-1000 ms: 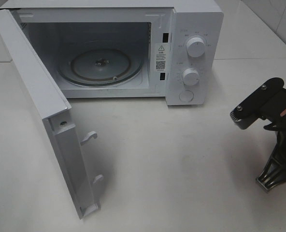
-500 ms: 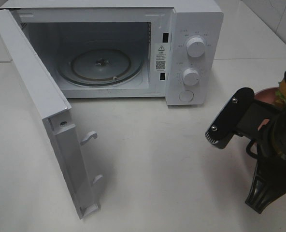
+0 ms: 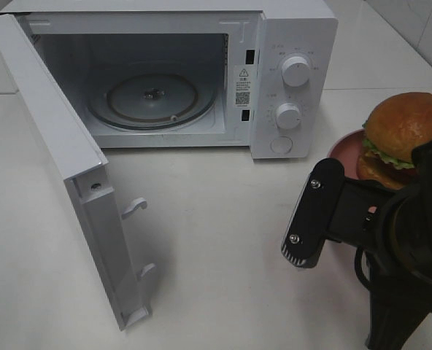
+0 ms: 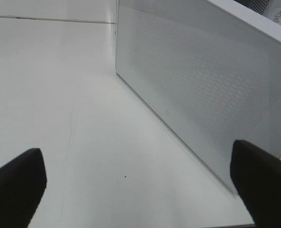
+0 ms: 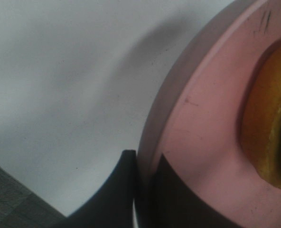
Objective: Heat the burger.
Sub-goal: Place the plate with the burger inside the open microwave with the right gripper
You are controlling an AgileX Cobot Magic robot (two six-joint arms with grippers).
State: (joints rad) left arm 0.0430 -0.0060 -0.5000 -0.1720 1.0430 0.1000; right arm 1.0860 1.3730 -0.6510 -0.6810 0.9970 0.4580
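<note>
The burger [image 3: 406,127] sits on a round pink plate [image 3: 344,153] at the right of the exterior view, in front of the microwave's control panel. It also shows as an orange-brown edge, the burger [image 5: 266,128], on the pink plate [image 5: 202,142]. My right gripper [image 5: 144,157] is shut on the plate's rim; in the exterior view the black right arm [image 3: 391,226] hides its fingers. My left gripper [image 4: 139,183] is open with nothing in it, over bare white table beside a perforated white panel [image 4: 202,80]. It is out of the exterior view.
The white microwave [image 3: 296,44] stands at the back with its door [image 3: 55,146] swung wide open to the left. Its glass turntable [image 3: 152,98] is bare. Two knobs [image 3: 295,71] and a button are on its right panel. The table [image 3: 223,240] is white.
The right arm has moved left and further into view, carrying the pink plate. The burger, hidden a second ago, now shows at the right. The microwave has not moved.
</note>
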